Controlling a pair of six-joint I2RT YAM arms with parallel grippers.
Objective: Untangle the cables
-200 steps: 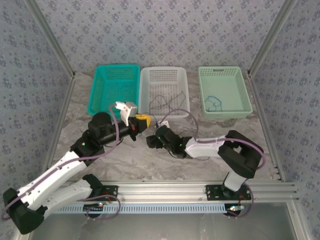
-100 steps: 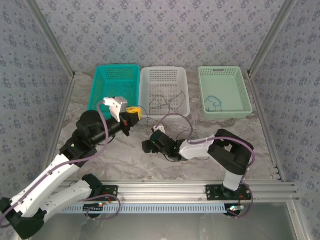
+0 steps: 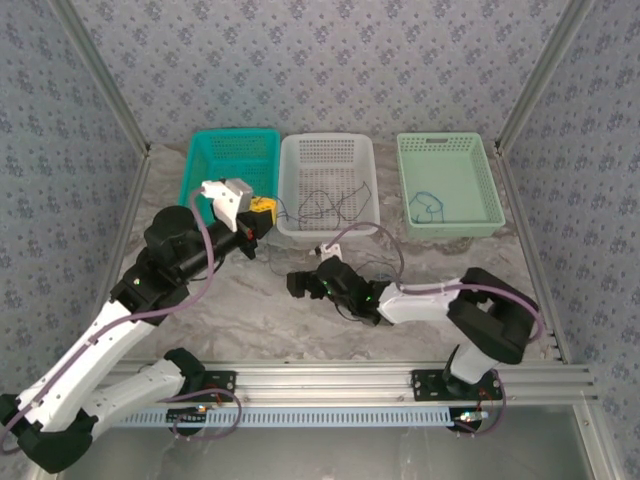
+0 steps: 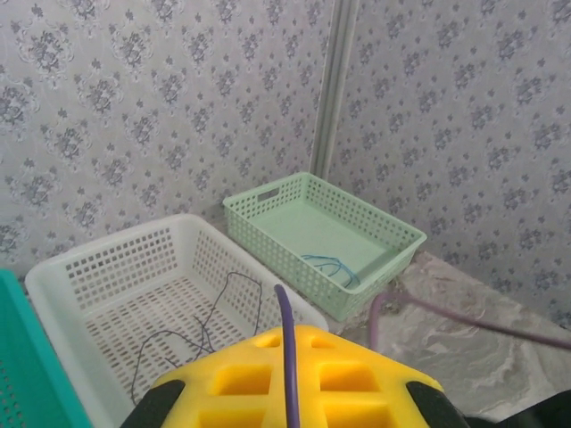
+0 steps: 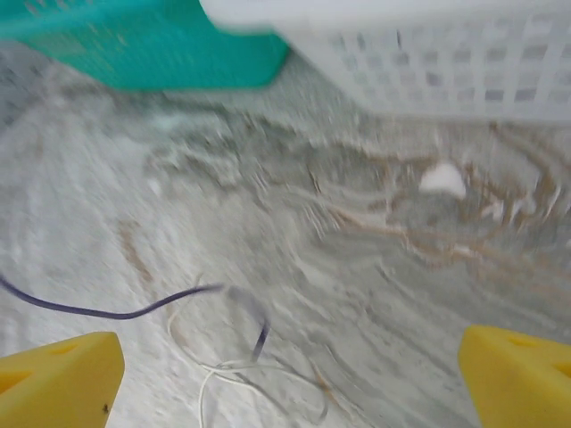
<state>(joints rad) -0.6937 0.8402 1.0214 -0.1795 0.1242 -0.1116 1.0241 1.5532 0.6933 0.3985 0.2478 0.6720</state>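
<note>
Cables (image 5: 183, 294) look light and limp; take the whitish loop (image 5: 214, 370) on the table (image 5: 375, 259). Your right tool (image 5: 290, 374) gapes empty; left tool (image 4: 290, 357) pinches a dark cable (image 4: 285, 312).

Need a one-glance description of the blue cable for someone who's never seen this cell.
At the far edge of the table, find the pale green basket at the right end of the row. The blue cable lies on its floor in a small loose loop, alone in there, while the cables in the white basket beside it are dark and sprawling.
</note>
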